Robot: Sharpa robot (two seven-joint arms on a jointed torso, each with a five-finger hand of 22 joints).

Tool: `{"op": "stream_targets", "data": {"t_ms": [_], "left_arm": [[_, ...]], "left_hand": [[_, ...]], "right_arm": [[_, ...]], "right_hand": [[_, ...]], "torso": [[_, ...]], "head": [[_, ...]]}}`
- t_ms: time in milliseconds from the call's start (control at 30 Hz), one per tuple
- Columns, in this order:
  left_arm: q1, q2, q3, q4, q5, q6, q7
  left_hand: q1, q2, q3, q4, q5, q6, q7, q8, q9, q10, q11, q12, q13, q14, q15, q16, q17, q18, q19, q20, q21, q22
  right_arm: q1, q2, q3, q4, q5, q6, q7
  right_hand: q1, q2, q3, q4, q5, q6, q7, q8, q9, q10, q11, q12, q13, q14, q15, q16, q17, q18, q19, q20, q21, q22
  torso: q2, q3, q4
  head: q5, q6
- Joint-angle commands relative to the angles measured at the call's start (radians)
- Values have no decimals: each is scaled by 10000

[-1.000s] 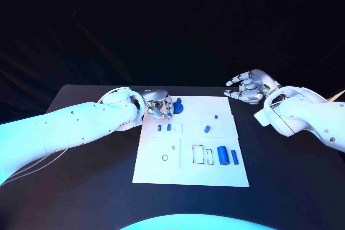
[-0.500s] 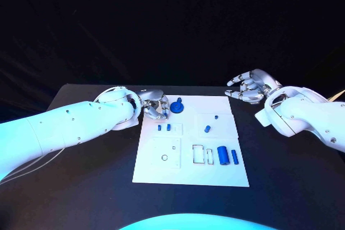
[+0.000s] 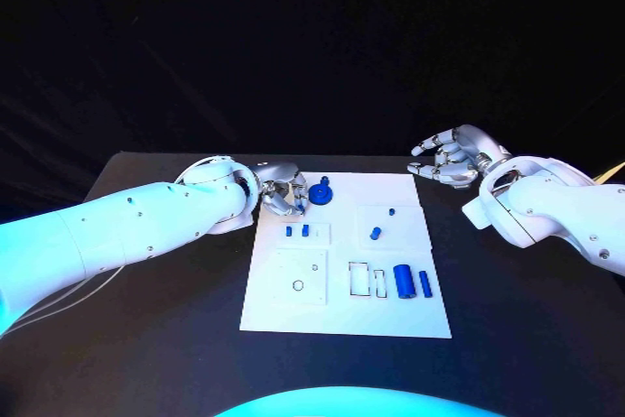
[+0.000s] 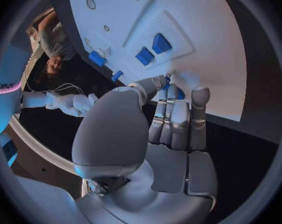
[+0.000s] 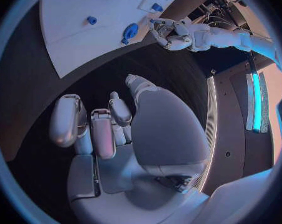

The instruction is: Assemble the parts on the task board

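task board [image 3: 345, 322] with blue parts [image 3: 412, 281], left hand [image 3: 284, 191] at its far corner

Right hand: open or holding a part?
Open. The right hand hangs over the black table beside the task board; in the right wrist view its fingers are apart with nothing between them.

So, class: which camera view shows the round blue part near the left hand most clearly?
The head view: the round blue part lies whole on the task board beside the left hand. The right wrist view shows it small. In the left wrist view the fingers hide most of it.
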State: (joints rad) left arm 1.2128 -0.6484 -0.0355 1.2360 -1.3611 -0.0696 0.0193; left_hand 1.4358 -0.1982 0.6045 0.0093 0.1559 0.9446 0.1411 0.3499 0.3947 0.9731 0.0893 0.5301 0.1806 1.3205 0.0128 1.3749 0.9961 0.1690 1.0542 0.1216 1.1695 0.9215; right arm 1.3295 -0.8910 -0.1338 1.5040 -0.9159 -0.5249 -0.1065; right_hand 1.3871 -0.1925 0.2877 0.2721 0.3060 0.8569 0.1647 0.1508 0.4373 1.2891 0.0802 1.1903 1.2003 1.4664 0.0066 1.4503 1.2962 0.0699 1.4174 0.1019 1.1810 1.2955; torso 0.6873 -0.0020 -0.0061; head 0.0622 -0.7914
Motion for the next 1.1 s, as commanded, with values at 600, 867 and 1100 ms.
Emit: {"op": "stream_targets", "data": {"t_ms": [600,867,1100], "left_arm": [[-49,236,-56,-295,-175,192,64],[-51,230,-59,-277,-154,317,56],[-51,210,-62,-264,-149,376,45]], "left_hand": [[-111,231,332,-178,-60,268,51,-104,5,487,-99,-80,6,69,-10,162,99,-203,171,-24,236,207],[-112,234,326,-182,-62,287,53,-111,8,513,-101,-96,9,79,-11,166,112,-213,197,-23,256,241],[-111,244,315,-190,-64,336,49,-118,15,568,-108,-122,18,91,-15,171,119,-220,218,-22,272,270]], "right_arm": [[-5,-7,2,22,-13,10,16],[-5,-6,2,22,-14,6,15],[-5,-8,2,18,-14,1,16]], "right_hand": [[-116,-273,396,74,153,27,-15,160,-69,-209,-53,-56,-42,451,-89,-98,652,151,-94,-13,-143,412],[-116,-273,396,74,153,27,-15,160,-69,-209,-53,-56,-42,451,-89,-98,652,151,-94,-13,-143,412],[-116,-273,396,74,153,27,-15,160,-69,-209,-53,-56,-42,451,-89,-98,652,151,-94,-13,-143,412]], "torso": [[-8,2,5],[-10,1,11],[-12,1,9]], "head": [[7,-52],[3,-51],[2,-62]]}}
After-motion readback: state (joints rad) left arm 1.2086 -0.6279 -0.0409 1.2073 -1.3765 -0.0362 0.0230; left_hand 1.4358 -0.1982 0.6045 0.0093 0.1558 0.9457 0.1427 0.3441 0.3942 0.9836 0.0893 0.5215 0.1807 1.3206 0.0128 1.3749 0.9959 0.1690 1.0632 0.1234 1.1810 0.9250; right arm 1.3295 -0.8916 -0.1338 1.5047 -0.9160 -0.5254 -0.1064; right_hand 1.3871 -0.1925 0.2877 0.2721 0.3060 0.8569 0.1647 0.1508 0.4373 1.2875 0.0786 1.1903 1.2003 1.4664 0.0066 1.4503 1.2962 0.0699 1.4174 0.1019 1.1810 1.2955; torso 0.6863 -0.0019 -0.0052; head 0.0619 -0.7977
